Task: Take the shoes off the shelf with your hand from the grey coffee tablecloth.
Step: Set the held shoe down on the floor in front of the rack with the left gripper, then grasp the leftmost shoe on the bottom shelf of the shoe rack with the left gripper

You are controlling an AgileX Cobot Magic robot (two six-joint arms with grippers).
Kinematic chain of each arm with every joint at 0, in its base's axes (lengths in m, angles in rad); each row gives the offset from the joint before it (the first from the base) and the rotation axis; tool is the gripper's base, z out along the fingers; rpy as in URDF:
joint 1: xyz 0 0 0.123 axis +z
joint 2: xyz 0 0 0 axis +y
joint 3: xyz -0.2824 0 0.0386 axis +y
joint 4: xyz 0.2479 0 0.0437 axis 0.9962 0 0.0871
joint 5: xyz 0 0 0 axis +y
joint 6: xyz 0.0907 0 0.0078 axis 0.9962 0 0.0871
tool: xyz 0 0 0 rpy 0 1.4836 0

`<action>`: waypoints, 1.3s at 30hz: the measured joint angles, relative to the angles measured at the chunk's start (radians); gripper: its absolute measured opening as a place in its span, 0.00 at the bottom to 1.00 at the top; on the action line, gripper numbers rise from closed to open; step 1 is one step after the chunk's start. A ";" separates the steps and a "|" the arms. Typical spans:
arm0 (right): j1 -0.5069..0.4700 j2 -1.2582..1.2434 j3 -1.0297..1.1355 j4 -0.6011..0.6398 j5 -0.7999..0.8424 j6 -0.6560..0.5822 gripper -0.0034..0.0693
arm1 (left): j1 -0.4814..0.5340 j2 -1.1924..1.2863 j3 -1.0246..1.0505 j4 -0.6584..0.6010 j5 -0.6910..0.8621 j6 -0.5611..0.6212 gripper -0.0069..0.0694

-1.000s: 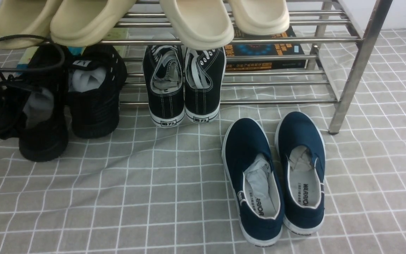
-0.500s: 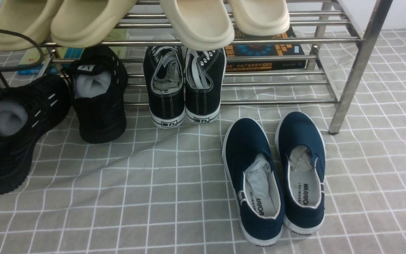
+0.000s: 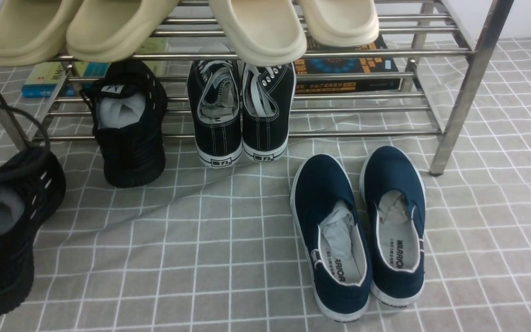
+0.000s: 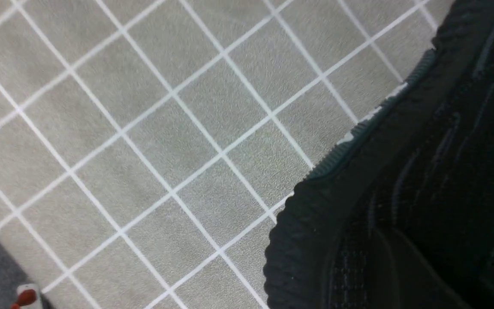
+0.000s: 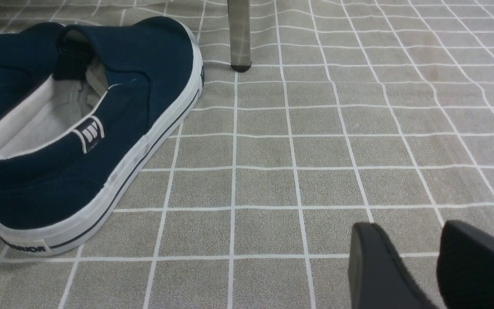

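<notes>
One black mesh shoe (image 3: 5, 240) with white paper stuffing is off the shelf at the near left edge, over the grey grid tablecloth (image 3: 201, 258). It fills the right side of the left wrist view (image 4: 401, 206), where my left gripper's jaws are lost in the dark against it. Only a black cable (image 3: 26, 133) shows in the front view. The other black mesh shoe (image 3: 127, 129) stands on the lower tier of the steel shelf (image 3: 459, 87). My right gripper (image 5: 405, 236) is open and empty, low over the cloth.
Black canvas sneakers (image 3: 240, 110) stand on the lower tier beside the mesh shoe. Navy slip-ons (image 3: 357, 230) lie on the cloth in front, also in the right wrist view (image 5: 79, 128). Beige slippers (image 3: 256, 27) sit on the top tier. Books (image 3: 348, 69) lie behind. A shelf leg (image 5: 239, 34) is nearby.
The left black mesh shoe has moved off the shelf, leftward and toward me, along with the cable. The other shoe, now uncovered, has not moved. The right side is unchanged.
</notes>
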 joint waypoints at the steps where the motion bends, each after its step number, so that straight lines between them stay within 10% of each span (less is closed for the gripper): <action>1: 0.000 0.000 0.000 0.000 0.000 0.000 0.38 | 0.000 -0.001 0.042 -0.010 -0.051 -0.009 0.12; 13: 0.000 0.000 0.000 0.000 0.000 0.000 0.38 | 0.000 0.003 0.097 0.011 -0.185 0.006 0.16; 28: 0.000 0.000 0.000 0.000 0.000 0.000 0.38 | 0.000 0.032 -0.028 0.055 -0.090 0.237 0.62; 32: 0.000 0.000 0.000 0.000 0.000 0.000 0.38 | 0.000 0.035 -0.138 -0.021 -0.031 0.322 0.56; 39: 0.000 0.000 0.000 0.000 0.000 0.000 0.38 | 0.000 0.152 -0.290 -0.370 0.012 0.551 0.12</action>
